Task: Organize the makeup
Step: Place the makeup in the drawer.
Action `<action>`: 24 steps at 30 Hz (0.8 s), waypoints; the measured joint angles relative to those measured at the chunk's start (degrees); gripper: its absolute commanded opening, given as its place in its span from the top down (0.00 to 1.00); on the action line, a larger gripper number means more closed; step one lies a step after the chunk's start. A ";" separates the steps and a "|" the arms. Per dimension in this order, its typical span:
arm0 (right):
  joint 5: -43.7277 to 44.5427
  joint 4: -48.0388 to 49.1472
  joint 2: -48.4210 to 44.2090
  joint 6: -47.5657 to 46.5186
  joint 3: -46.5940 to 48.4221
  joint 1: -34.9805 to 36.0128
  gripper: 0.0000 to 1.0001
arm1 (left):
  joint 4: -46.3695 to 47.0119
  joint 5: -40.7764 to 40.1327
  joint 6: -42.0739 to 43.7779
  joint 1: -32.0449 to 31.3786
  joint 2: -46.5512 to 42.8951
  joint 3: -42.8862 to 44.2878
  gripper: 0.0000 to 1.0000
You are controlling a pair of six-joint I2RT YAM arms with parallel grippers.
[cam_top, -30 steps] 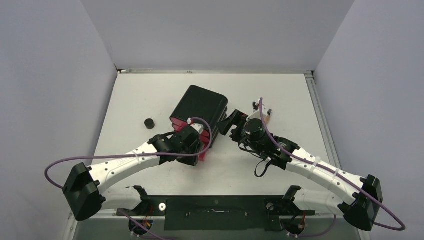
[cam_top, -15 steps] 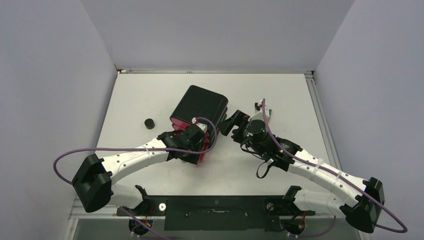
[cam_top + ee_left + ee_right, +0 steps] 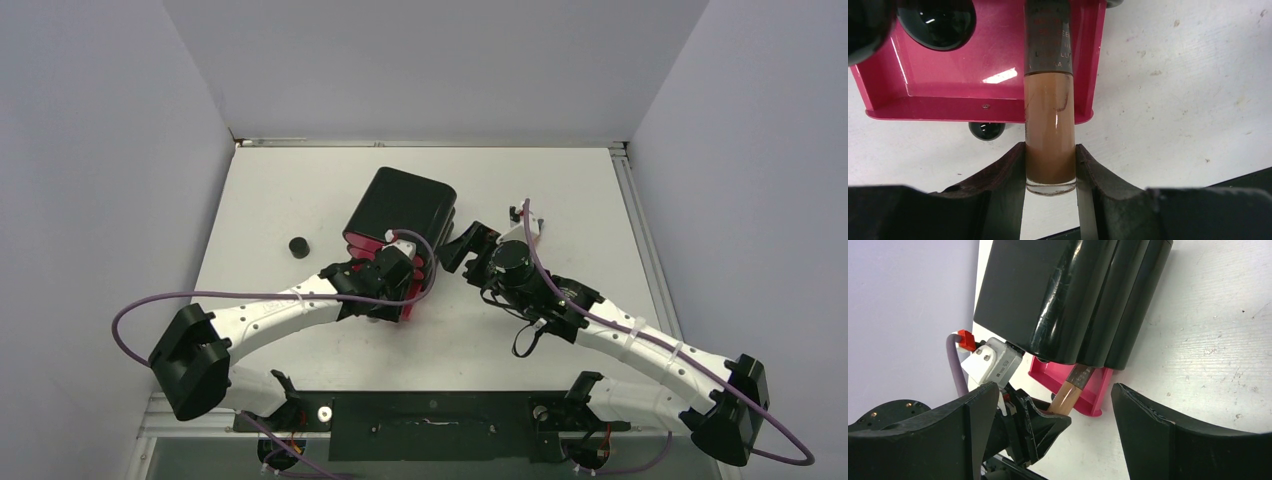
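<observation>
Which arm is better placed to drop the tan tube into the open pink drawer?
Left. The left gripper is shut on the tan tube, cap end over the pink drawer; the right gripper is open, empty.

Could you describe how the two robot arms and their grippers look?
The left arm and right arm have white links, black joints and a looping purple cable each. The left gripper and right gripper have dark, wedge-shaped fingers.

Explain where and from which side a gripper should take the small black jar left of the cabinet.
Probably from straight above, jaws closing across its round side wall. The small black jar sits low and alone on the table, apart from the cabinet, so any pinch direction across it looks free.
</observation>
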 measured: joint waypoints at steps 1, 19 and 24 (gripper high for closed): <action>0.00 0.00 0.00 0.00 -0.09 0.00 0.20 | 0.42 -0.31 -0.04 0.00 0.00 0.00 1.00; 0.44 -0.44 -0.85 0.00 -0.50 -0.04 0.20 | 14.73 -2.71 -3.23 0.02 -3.52 -9.22 0.90; 0.61 -0.44 -1.33 0.00 -0.85 -0.07 0.20 | 16.46 -2.73 -3.39 0.02 -3.52 -9.42 0.88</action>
